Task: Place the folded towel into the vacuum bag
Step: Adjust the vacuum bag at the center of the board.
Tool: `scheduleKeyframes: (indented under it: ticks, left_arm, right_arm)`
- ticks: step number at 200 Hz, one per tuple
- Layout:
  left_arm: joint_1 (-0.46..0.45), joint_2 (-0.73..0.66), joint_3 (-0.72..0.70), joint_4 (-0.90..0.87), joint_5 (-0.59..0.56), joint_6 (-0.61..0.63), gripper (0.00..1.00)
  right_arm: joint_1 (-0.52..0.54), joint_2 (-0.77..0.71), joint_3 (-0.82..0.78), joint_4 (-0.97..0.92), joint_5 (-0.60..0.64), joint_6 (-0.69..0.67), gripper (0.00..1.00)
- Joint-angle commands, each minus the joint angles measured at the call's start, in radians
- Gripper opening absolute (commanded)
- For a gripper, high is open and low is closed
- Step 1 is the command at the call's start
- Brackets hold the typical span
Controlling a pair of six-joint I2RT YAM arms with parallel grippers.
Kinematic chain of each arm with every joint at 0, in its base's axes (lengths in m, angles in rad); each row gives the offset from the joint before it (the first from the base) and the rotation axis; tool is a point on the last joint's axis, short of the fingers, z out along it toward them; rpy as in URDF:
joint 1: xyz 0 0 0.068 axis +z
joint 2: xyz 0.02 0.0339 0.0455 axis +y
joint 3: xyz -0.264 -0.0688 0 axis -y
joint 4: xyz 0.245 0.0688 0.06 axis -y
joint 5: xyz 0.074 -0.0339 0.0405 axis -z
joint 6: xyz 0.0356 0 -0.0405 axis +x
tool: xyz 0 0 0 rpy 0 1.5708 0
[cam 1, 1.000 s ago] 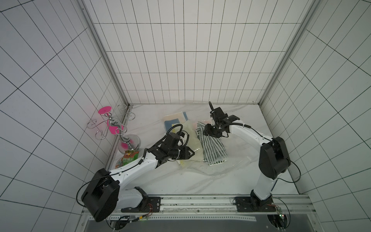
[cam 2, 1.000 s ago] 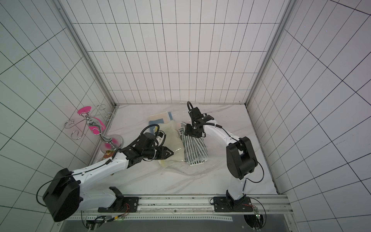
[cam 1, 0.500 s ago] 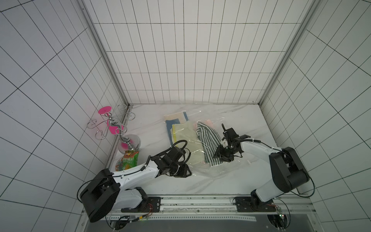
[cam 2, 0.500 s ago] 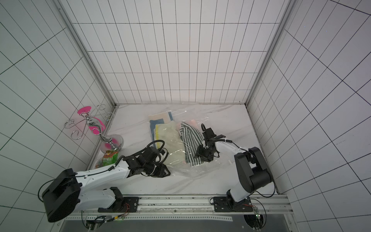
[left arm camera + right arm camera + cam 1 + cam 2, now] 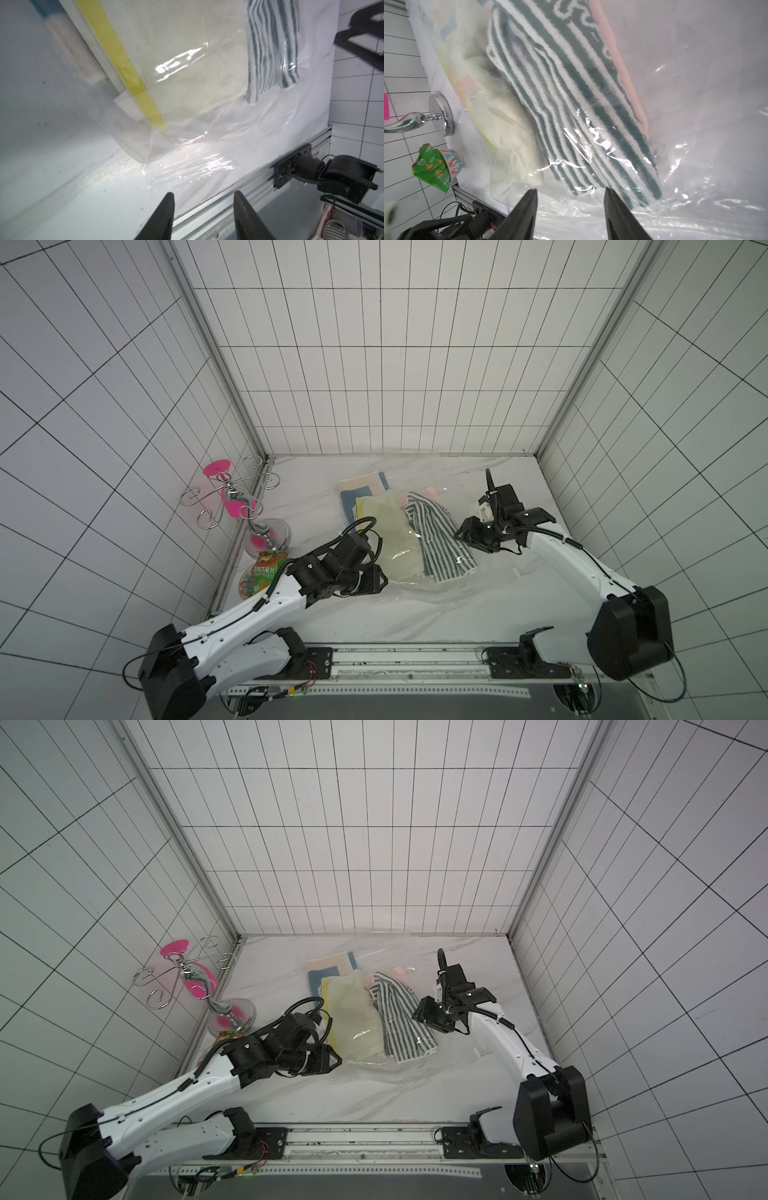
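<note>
Nearest the front, the left fingers (image 5: pixel 378 578) stand apart with nothing between them, just short of the near left corner of the large, crinkly, transparent plastic vacuum bag (image 5: pixel 473 587). The bag lies flat on the white marbled surface (image 5: pixel 415 624). A green snack packet (image 5: pixel 262 576) sits left of the bag. Inside the bag, under its film, the folded green-and-white striped towel (image 5: pixel 438 545) lies against a pale yellow folded towel (image 5: pixel 395 539). Over the bag's right part the right fingers (image 5: pixel 464 530) hover, spread and empty. At the bag's far left end lies a blue-and-beige folded cloth (image 5: pixel 361 493). A chrome wire stand with pink discs (image 5: pixel 232 497) stands farther left.
</note>
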State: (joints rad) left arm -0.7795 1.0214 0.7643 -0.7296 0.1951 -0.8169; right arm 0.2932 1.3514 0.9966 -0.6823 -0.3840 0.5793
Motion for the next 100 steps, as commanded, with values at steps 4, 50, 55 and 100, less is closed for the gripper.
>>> scheduleKeyframes:
  ticks: [4, 50, 55, 100]
  left_arm:
    - [0.090, -0.012, -0.006, 0.001, -0.063, -0.027, 0.57]
    - [0.122, -0.034, -0.118, 0.129, 0.123, -0.148, 0.62]
    - [0.102, -0.045, -0.131, 0.112, 0.110, -0.171, 0.62]
    - [0.062, -0.210, -0.294, 0.149, 0.014, -0.289, 0.61]
  right_arm:
    - [0.033, 0.007, -0.085, -0.026, 0.027, 0.002, 0.55]
    - [0.093, 0.026, -0.174, 0.050, 0.020, 0.056, 0.54]
    - [0.093, 0.031, -0.177, 0.057, 0.019, 0.060, 0.54]
    - [0.094, 0.069, -0.181, 0.103, 0.017, 0.077, 0.54]
